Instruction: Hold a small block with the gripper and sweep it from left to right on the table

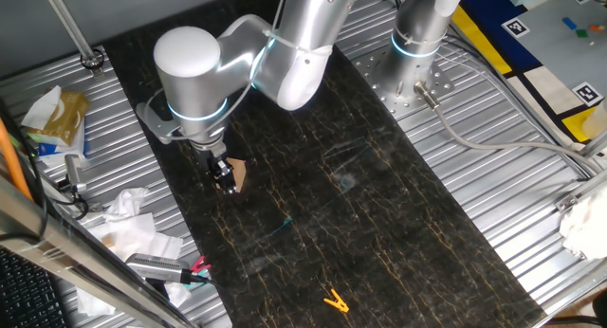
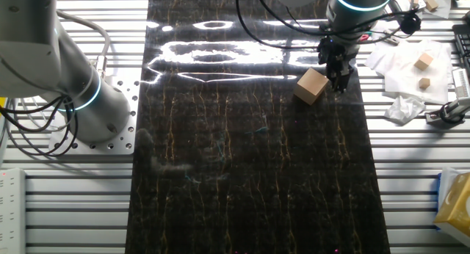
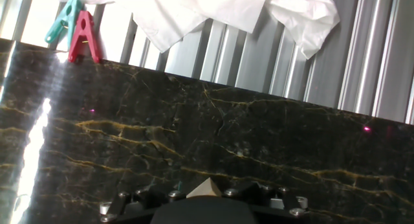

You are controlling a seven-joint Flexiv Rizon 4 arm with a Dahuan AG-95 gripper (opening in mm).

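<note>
Your table (image 1: 379, 243): block (image 2: 311, 86) on it nr one long edge, gripper (image 2: 339, 76) open by block's side. Clip (image 1: 335, 300) on table, well apart. Tissues (image 2: 411, 67) on ribbed sheet (image 2: 418, 173) beside that edge; your arm base (image 2: 84, 100) on opp. side.

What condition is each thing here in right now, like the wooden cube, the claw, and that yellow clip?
small block: tilted on the table, not pinched.
claw: a little above the table, wide open beside the small block.
yellow clip: lying loose, far from the claw.
red and teal clips: lying side by side at the table's edge.
</note>
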